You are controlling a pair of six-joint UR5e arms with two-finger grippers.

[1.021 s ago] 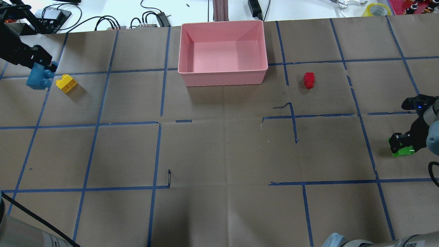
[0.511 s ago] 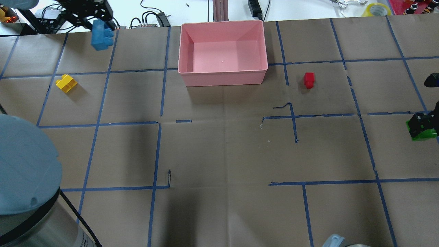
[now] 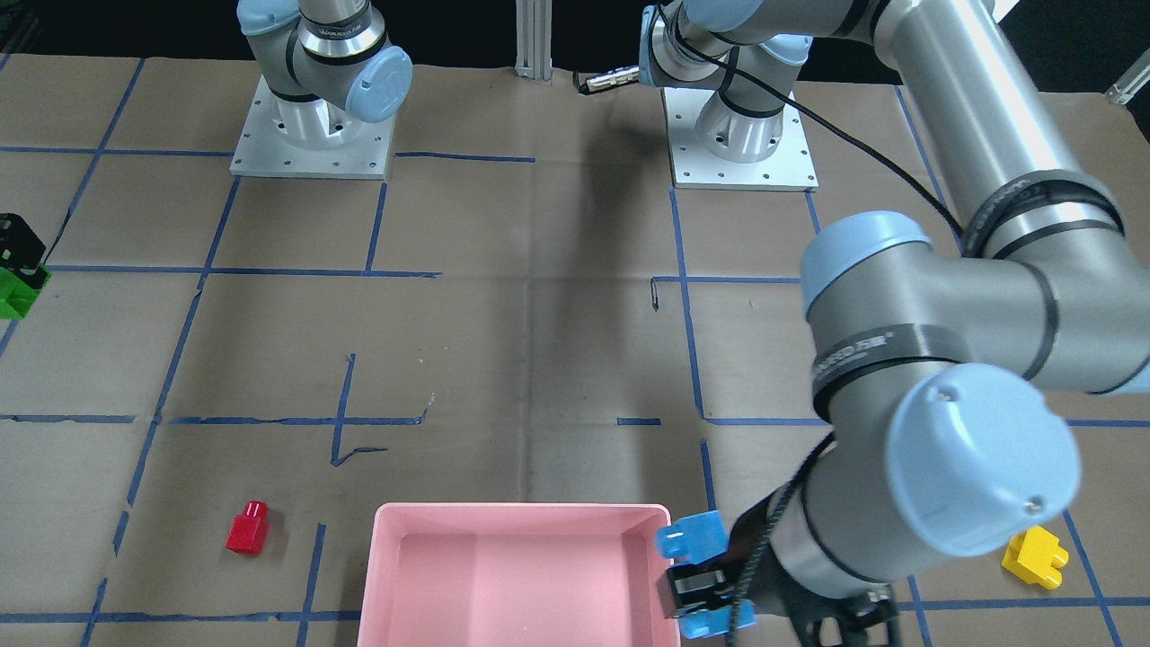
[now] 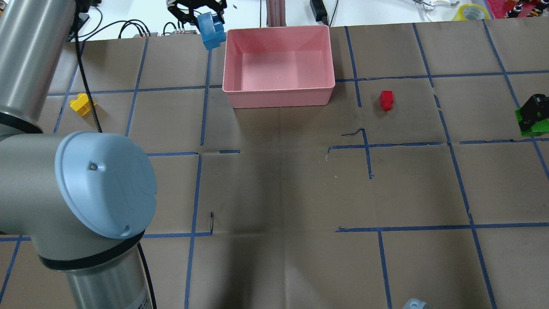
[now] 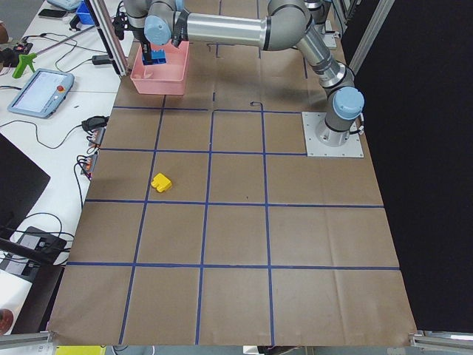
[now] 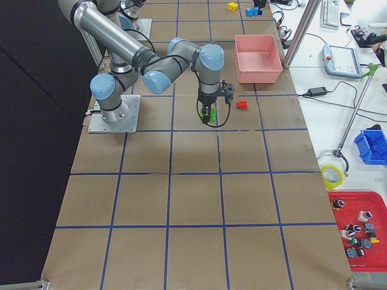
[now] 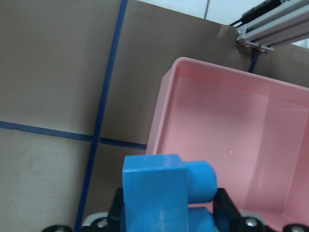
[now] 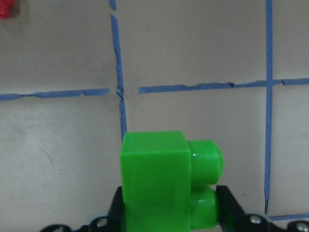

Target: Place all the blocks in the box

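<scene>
**Blue block is not over the box yet: watch the rim and the two arms meeting**

The box sits at the middle of the desk's far edge with nothing in it. You have the blue block clamped in the left gripper, hanging just outside the box's left wall, close to that far edge. The left wrist view shows the pink rim right behind the block, with bare desk off to one side.

If you let go here, the block likely lands outside the box, and may bounce off the far edge into the cables. If you carry it across too low, it could catch the rim and push the light box.

The right gripper is pinching the green block over the right half of the desk, well apart from the box. The red block lies on the desk between the two, so a low pass could knock it away.

If you bring both arms to the box together, they may collide.

The yellow block lies near the left edge, beneath the left arm's reach.
</scene>
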